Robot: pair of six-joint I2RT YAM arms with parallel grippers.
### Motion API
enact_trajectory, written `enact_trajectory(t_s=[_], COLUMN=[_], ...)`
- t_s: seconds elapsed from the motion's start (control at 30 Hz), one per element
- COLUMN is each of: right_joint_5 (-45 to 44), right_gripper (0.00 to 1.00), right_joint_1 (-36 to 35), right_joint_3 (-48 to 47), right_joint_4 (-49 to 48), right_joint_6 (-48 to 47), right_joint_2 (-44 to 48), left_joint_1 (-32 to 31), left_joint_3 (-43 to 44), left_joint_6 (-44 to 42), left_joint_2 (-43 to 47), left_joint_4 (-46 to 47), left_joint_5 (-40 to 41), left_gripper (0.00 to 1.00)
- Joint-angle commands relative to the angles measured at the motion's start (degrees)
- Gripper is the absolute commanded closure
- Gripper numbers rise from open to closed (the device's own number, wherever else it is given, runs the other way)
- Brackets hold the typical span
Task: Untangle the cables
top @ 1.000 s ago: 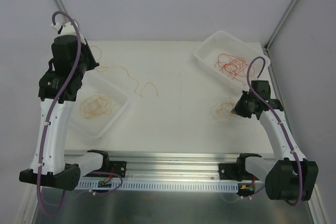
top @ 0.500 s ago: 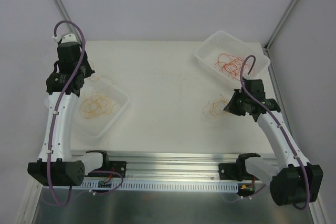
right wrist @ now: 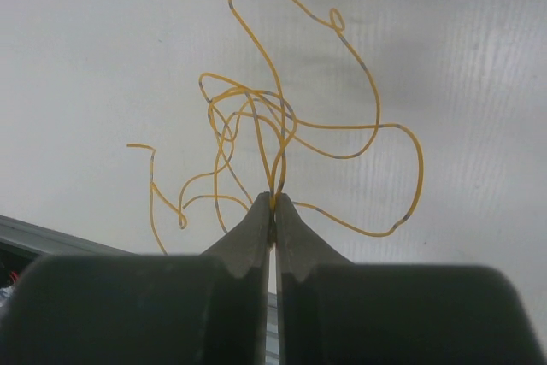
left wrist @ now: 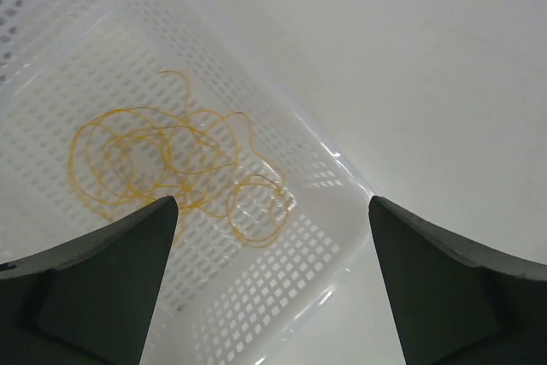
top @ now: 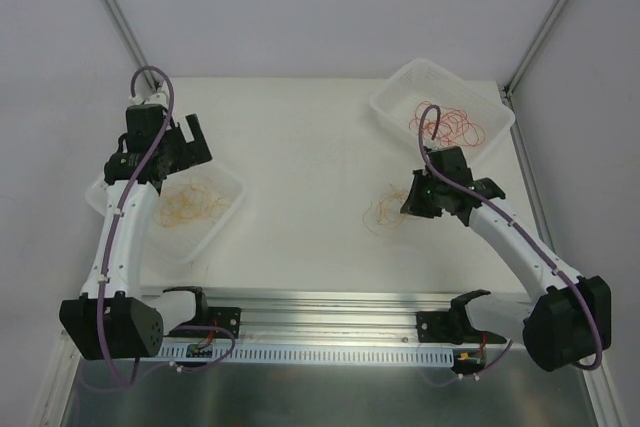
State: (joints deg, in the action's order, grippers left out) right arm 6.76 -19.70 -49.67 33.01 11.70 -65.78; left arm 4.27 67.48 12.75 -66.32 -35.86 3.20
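Right gripper (right wrist: 273, 204) fingers pinched shut on yellow cable tangle (right wrist: 278, 117), near mid-table (top: 300, 147). Left gripper (left wrist: 272, 211) fingers wide apart, holding nothing, above left basket (left wrist: 85, 40) with yellow cables (left wrist: 184, 173). Red cables (top: 448, 125) in right basket (top: 395, 97).

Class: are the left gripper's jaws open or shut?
Open. On the left gripper, the jaws stand wide apart; the basket and yellow cables show between them.

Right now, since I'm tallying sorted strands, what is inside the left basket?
A tangle of yellow-orange cables lies on its perforated floor. From above, the left arm covers the near-left part of the left basket, so anything there is hidden.
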Motion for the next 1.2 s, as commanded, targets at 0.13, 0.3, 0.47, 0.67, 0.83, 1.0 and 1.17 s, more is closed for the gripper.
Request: enact_trajectory(t_s=[0.13,0.3,0.47,0.67,0.83,1.0,1.17], right_joint_5=[-0.52,4.03,5.98,7.12,6.86,6.86,4.14], right_gripper=[0.98,0.98,0.98,0.99,0.99,0.99,0.98], right_joint_1=[-7.97,-9.82,-11.76,-13.08,-14.48,-15.36,-15.36], right_joint_3=[-2.89,-2.71,-2.01,-0.95,-0.69,-0.08,1.5], right_joint_4=[-11.82,-17.36,-22.9,-28.09,-30.02,-31.08,-28.8], right_joint_6=[1.04,2.71,5.78,9.91,12.2,13.08,11.42], right_joint_2=[-6.9,-11.73,-12.27,-11.83,-11.57,-10.95,-9.64], left_joint_1=[-18.03,-29.92,-38.53,-42.41,-45.49,-45.85,-45.85], left_joint_3=[-6.3,-11.14,-14.31,-14.66,-14.22,-15.71,-16.86], left_joint_6=[4.63,11.58,18.26,27.49,32.41,34.79,34.27], left_joint_2=[3.05,1.55,-4.24,-11.36,-13.65,-13.66,-11.46], left_joint_4=[5.26,14.29,21.17,26.09,28.3,29.7,29.7], left_joint_5=[-20.59,-21.93,-18.94,-14.55,-10.77,-8.04,-6.11], left_gripper=[0.04,0.07,0.12,0.3,0.41,0.64,0.99])
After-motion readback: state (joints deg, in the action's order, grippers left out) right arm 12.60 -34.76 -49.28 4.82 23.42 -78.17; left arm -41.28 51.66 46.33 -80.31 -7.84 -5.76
